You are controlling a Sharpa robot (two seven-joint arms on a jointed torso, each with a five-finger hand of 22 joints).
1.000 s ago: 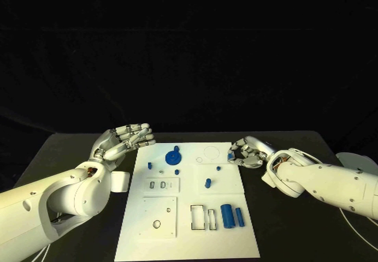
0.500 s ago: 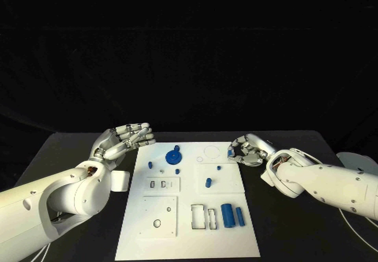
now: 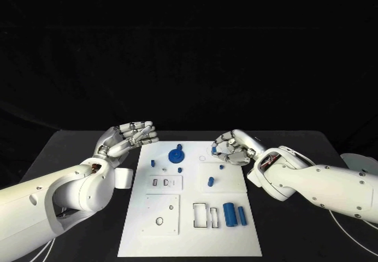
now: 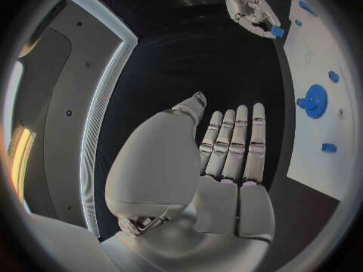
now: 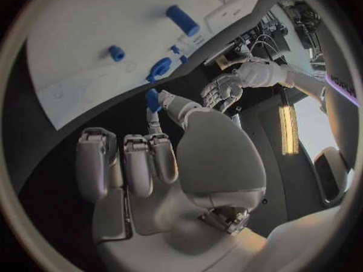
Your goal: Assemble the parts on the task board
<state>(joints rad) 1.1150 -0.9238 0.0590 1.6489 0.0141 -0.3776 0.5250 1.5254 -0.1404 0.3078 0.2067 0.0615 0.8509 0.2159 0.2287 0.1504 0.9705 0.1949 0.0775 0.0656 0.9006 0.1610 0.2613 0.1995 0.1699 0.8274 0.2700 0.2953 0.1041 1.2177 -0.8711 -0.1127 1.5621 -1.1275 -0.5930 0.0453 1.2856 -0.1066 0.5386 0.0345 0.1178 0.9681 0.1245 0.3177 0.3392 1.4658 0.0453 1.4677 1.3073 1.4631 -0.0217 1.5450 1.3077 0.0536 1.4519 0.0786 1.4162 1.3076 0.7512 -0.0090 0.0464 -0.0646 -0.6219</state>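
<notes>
Several small blue parts (image 3: 176, 156) dot the white task board (image 3: 189, 240); the right hand (image 3: 230, 147) pinches one blue piece above its far edge, while the left hand (image 3: 128, 137) holds nothing, fingers extended.

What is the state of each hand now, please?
Left hand: open, fingers apart, holding nothing.
Right hand: holding a small blue part pinched at its fingertips.
</notes>
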